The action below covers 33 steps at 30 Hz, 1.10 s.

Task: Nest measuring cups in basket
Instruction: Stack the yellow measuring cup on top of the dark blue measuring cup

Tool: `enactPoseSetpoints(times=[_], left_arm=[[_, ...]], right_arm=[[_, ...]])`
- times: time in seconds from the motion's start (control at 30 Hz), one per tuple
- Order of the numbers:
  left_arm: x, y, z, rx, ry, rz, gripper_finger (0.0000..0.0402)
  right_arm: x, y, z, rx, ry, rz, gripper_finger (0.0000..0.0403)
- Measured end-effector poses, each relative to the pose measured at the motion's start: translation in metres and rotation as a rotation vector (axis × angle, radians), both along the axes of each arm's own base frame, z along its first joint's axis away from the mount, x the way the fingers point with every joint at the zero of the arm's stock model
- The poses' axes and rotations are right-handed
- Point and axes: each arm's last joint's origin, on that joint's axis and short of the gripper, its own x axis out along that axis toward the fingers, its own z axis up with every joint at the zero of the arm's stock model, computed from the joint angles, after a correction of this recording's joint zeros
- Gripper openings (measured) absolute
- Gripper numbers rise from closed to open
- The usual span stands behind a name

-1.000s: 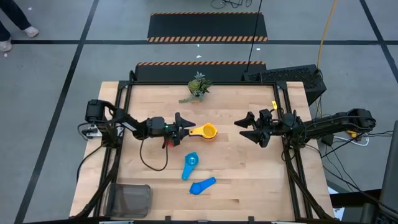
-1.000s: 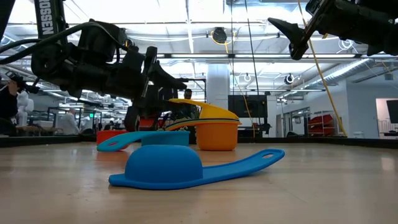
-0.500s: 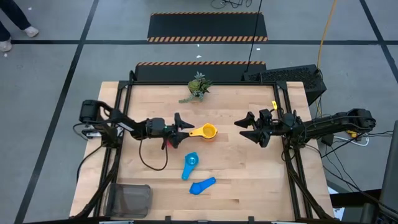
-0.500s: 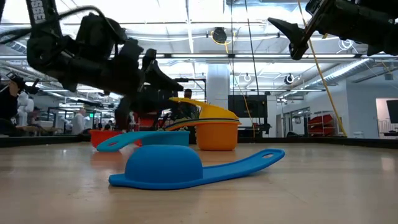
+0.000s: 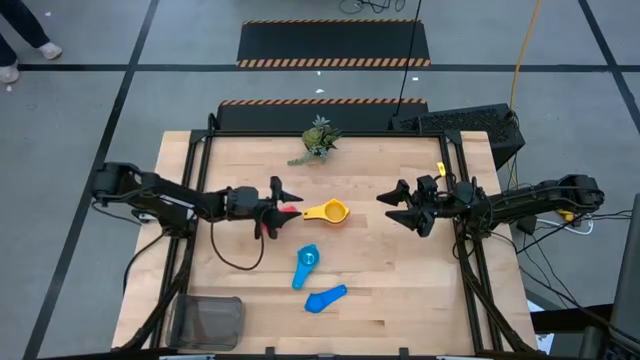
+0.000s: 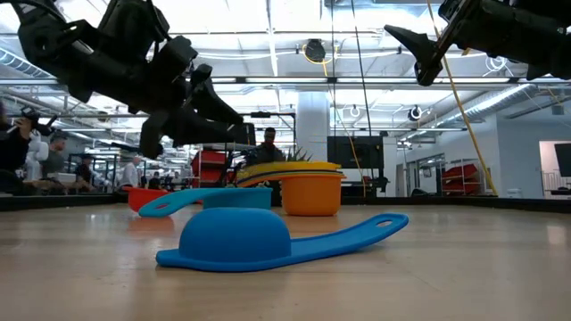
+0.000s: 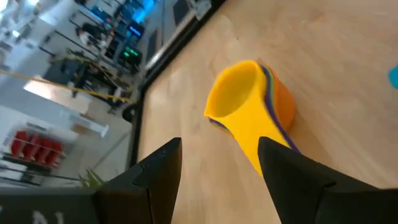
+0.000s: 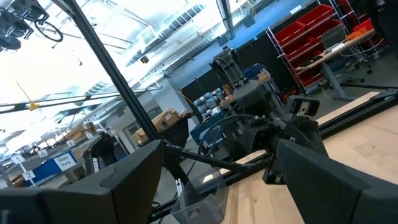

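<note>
A yellow measuring cup (image 5: 331, 211) sits level in an orange cup (image 6: 311, 195), with a dark blue rim (image 7: 274, 106) showing between them. A red cup (image 6: 145, 196) lies on the table to their left. A light blue cup (image 5: 306, 262) and an upturned blue cup (image 5: 325, 298) lie nearer the near edge. The basket (image 5: 208, 320) stands at the near left corner. My left gripper (image 5: 272, 208) hangs open just left of the yellow handle (image 7: 258, 149), above the table. My right gripper (image 5: 392, 205) waits open at the right, raised.
A small green plant (image 5: 318, 140) stands near the far edge. Bare wood lies between the cups and my right gripper. A black cable (image 5: 240, 262) loops from the left arm above the table. People show in the room beyond the table (image 6: 53, 165).
My left gripper has drawn back toward the table's left edge, away from the yellow cup, and has risen. The yellow cup, tilted with its handle end up a second ago, now sits level in the orange cup. My right arm has kept still.
</note>
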Motion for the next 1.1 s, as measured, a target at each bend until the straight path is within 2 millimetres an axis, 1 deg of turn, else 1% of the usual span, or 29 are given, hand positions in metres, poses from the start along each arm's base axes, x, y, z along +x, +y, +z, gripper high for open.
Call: enactPoseSetpoints(times=[0.17,0.37,0.5,0.6,0.73,0.83,0.9,1.0,1.1], left_arm=[[-0.002,0.001,0.003,-0.08,-0.017,0.053,0.0214],[-0.001,-0.003,0.005,-0.279,-0.066,0.121,0.0214],[0.004,-0.007,0.012,-0.384,-0.112,0.245,0.0214],[0.013,-0.008,0.021,-0.43,-0.068,0.35,0.0214],[0.028,-0.009,0.042,-0.512,0.026,0.432,0.0214],[0.033,-0.01,0.053,-0.549,0.1,0.481,0.0214],[0.035,-0.01,0.061,-0.575,0.105,0.499,0.0214],[0.035,-0.011,0.063,-0.617,0.119,0.521,0.0214],[0.035,-0.013,0.063,-0.643,0.144,0.493,0.0214]], right_arm=[[0.0,0.0,-0.002,-0.004,0.017,-0.001,0.0308],[0.002,0.0,-0.006,-0.008,0.063,-0.002,0.0308],[0.002,0.0,-0.006,-0.014,0.066,0.004,0.0308],[0.002,0.001,-0.006,-0.044,0.063,0.017,0.0308],[0.001,0.001,-0.006,-0.075,0.059,0.015,0.0308],[0.001,0.001,-0.006,-0.097,0.056,0.031,0.0308],[0.001,0.002,-0.006,-0.094,0.053,0.032,0.0308],[0.0,0.002,-0.004,-0.102,0.042,0.046,0.0308],[-0.002,0.001,-0.002,-0.103,0.027,0.045,0.0308]])
